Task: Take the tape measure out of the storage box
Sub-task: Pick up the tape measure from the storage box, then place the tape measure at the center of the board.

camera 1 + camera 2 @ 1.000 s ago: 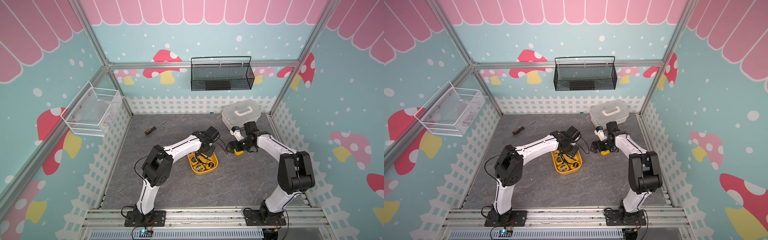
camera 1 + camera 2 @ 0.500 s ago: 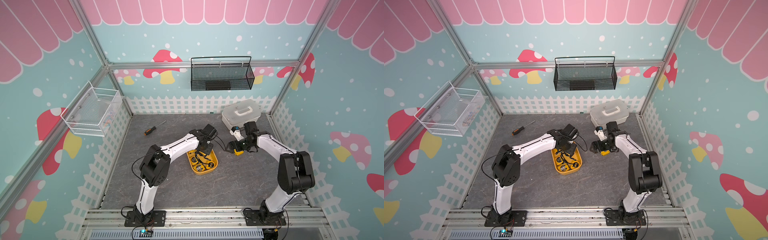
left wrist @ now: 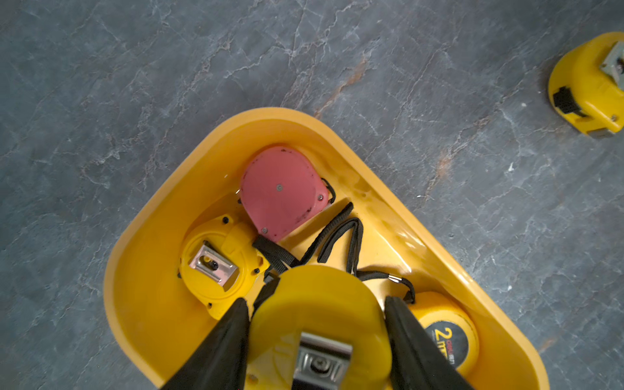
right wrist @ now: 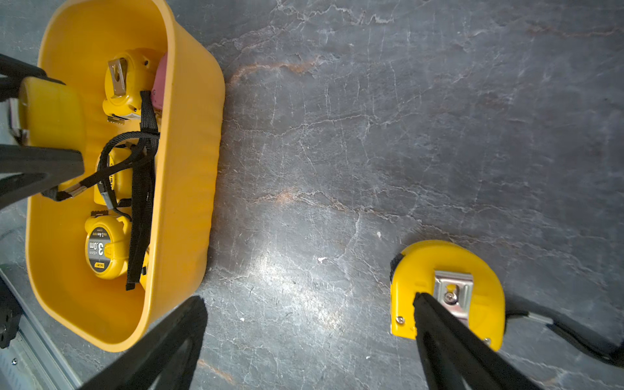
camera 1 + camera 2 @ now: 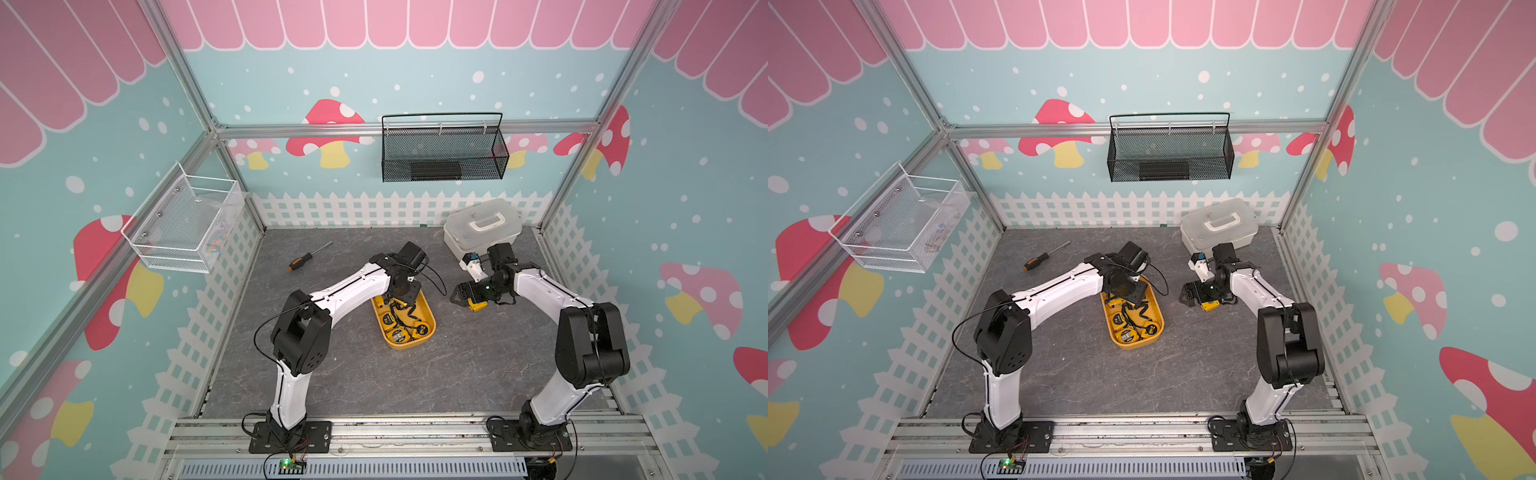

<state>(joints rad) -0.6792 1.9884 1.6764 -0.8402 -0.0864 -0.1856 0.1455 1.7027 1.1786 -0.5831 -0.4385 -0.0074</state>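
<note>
The yellow storage box [image 5: 433,322] [image 5: 1160,320] [image 3: 141,304] [image 4: 189,169] lies mid-table with several tape measures in it. My left gripper [image 3: 315,302] [image 5: 401,297] [image 5: 1127,297] hangs over its far end, shut on a yellow tape measure [image 3: 304,320] [image 4: 50,111] with a metal clip. That tape's black strap trails down into the box. A pink tape measure [image 3: 280,189] and a yellow one marked 3.0 m [image 4: 104,250] lie inside. My right gripper [image 4: 308,299] [image 5: 455,297] [image 5: 1183,296] is open and low over the table, one finger above another yellow tape measure [image 4: 422,270] [image 5: 477,306] lying outside the box.
An orange-handled screwdriver [image 5: 309,262] lies at the back left of the table. A white lidded case [image 5: 482,228] stands at the back right, behind my right arm. A black mesh basket [image 5: 442,151] hangs on the back wall, a white wire basket [image 5: 183,224] on the left wall.
My left wrist has drifted slightly toward the back left over the box, still holding the tape measure. The right arm has not moved.
</note>
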